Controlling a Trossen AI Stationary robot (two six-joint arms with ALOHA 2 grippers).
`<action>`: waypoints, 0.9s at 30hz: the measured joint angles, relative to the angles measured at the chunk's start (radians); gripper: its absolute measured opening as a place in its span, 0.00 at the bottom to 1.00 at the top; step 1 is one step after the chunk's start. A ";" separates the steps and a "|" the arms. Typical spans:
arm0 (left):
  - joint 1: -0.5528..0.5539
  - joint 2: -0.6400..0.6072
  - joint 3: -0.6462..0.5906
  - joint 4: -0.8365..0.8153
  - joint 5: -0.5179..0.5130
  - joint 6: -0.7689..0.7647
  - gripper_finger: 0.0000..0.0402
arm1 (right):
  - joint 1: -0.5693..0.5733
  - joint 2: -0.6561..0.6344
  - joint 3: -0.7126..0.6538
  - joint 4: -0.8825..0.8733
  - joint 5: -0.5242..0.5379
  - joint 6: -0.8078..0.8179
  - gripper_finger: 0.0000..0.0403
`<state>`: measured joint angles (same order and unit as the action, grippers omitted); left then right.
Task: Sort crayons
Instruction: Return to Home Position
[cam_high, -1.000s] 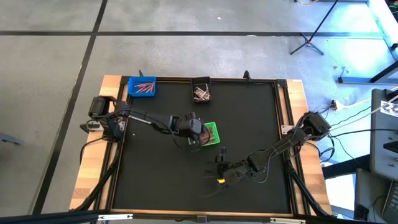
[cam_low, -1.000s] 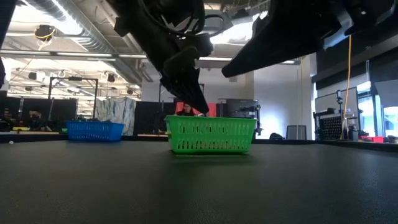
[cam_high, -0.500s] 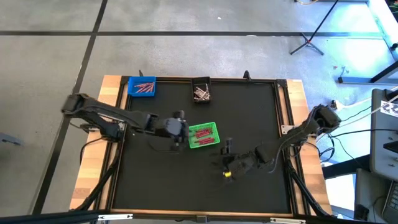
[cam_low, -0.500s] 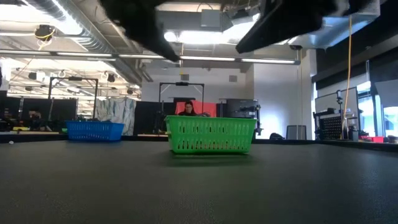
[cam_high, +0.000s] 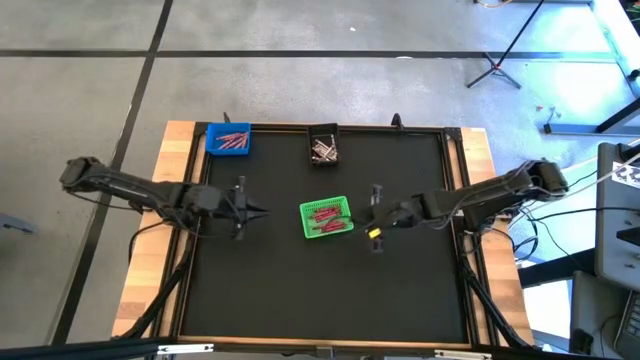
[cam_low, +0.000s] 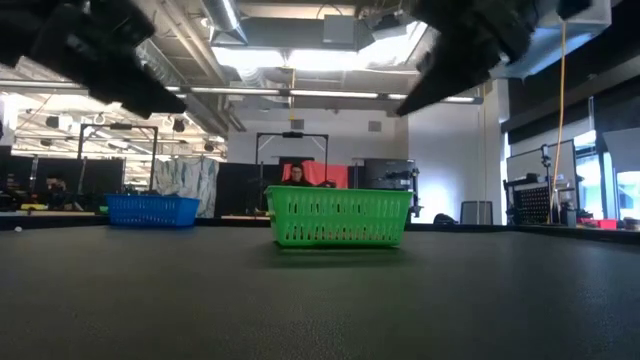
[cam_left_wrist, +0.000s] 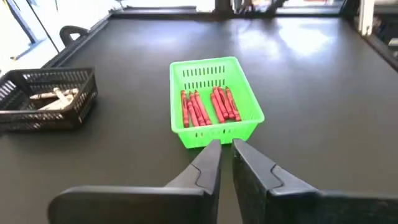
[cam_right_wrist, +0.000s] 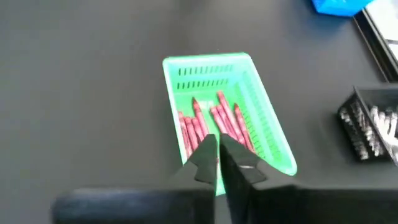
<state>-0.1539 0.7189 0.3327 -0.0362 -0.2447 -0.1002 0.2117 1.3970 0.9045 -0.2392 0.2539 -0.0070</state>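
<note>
Red crayons (cam_high: 326, 218) lie in the green bin (cam_high: 304, 222) at frame centre. The left gripper (cam_high: 258, 210) and right gripper (cam_high: 370, 224), closed and empty, flank it; each should retreat level, clear of its rim.

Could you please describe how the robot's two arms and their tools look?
The left arm and the right arm are both thin, dark and jointed. Black cables loop near the right arm's base. The left tool and the right tool each end in two dark, tapering fingers. A small yellow mark sits beside the right tool.
</note>
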 joint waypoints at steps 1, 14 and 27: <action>0.000 -0.044 -0.038 0.020 0.000 -0.002 0.07 | -0.012 -0.029 -0.036 0.020 -0.013 0.001 0.03; 0.001 -0.399 -0.234 0.071 -0.011 0.005 0.01 | -0.176 -0.445 -0.434 0.302 -0.135 -0.002 0.03; 0.001 -0.487 -0.318 0.073 -0.058 0.001 0.01 | -0.258 -0.936 -0.729 0.364 -0.165 0.021 0.02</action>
<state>-0.1532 0.2315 0.0151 0.0364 -0.3023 -0.0988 -0.0467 0.4606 0.1754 0.1249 0.0891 0.0144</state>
